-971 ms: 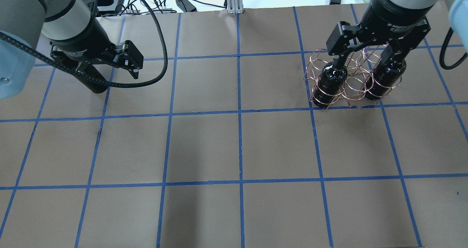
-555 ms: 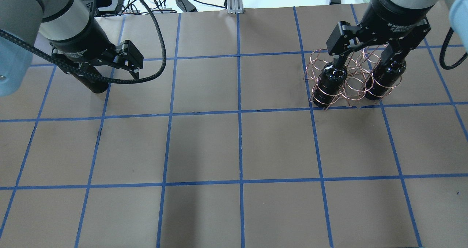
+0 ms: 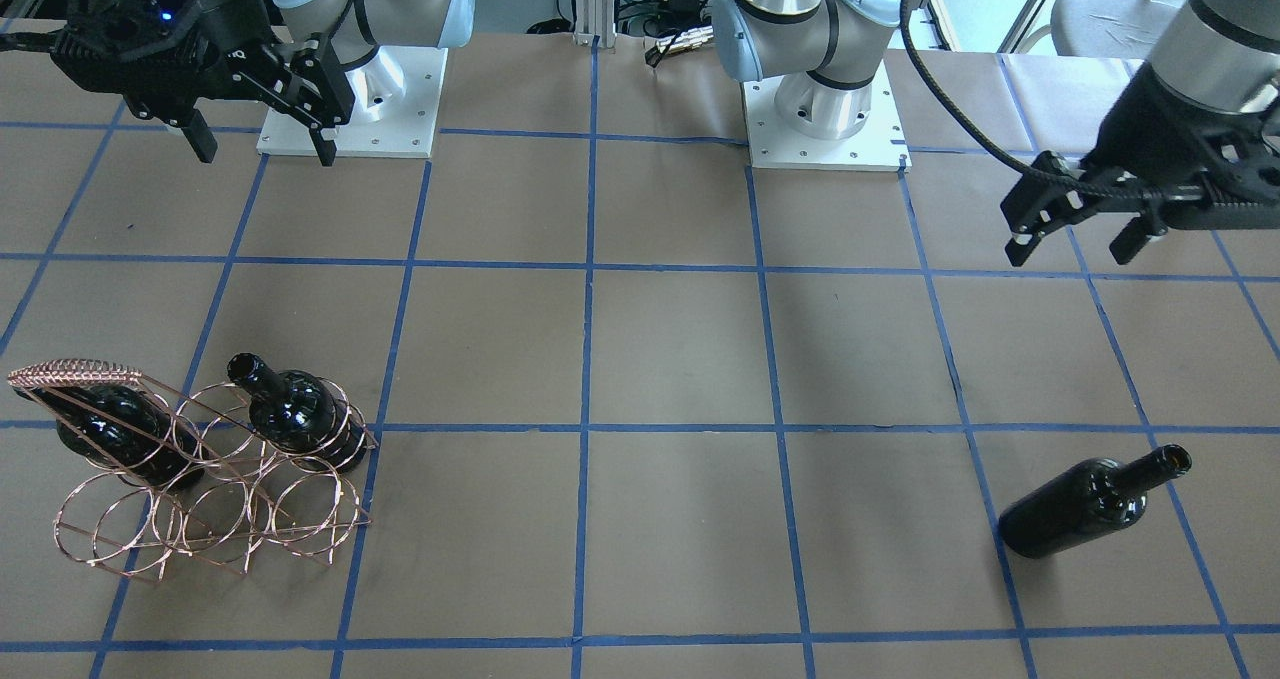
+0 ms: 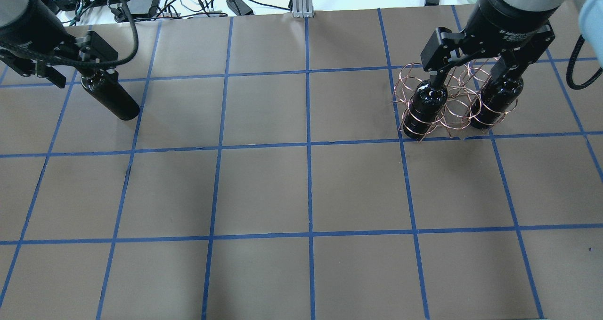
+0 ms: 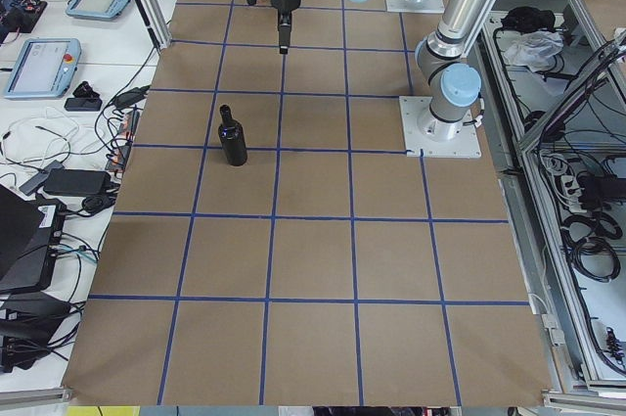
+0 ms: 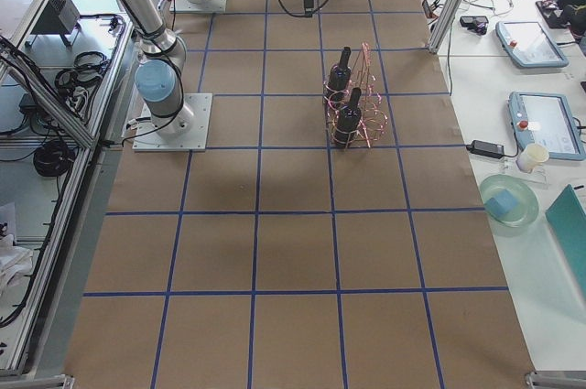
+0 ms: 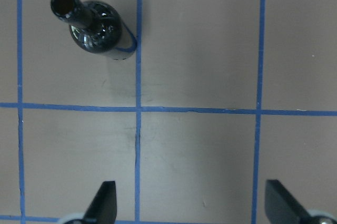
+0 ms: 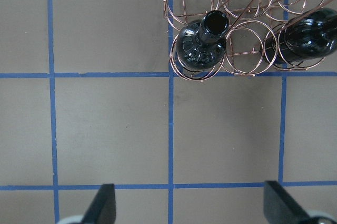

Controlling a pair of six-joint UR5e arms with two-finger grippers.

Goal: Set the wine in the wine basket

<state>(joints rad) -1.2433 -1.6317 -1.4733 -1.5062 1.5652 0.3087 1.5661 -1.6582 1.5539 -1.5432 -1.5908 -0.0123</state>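
Overhead view, from its left edge: left gripper (image 3: 1070, 251) spread wide, gripping nothing, hanging above the table (image 4: 264, 188) on the robot's side of the wine (image 4: 110, 98). Wine = dark glossy bottle, upright on the brown paper, neck open, base right by a blue tape line (image 7: 138, 129). On the left wrist camera, sits in the far-left corner, well apart from both fingers (image 7: 105, 203), not between them. So not in the wine basket, and well apart from it, at the opposite end of the table.

Over to the right end: wine basket (image 3: 205, 504), copper wire, two rows of three rings, woven handle (image 3: 75, 371) over the top. Already holding one bottle (image 3: 295, 414) in an end ring and a second bottle (image 3: 110, 429) in the other end ring of the same row, the row nearer the robot, with one ring between them. Both upright, necks up, same dark glass as the wine.

Last: right gripper (image 3: 262, 147), jaws wide apart, nothing held, up above the table on the robot's side of the basket. Not touching wire or glass; on its wrist camera, basket at the top of the frame, ahead of the fingertips.
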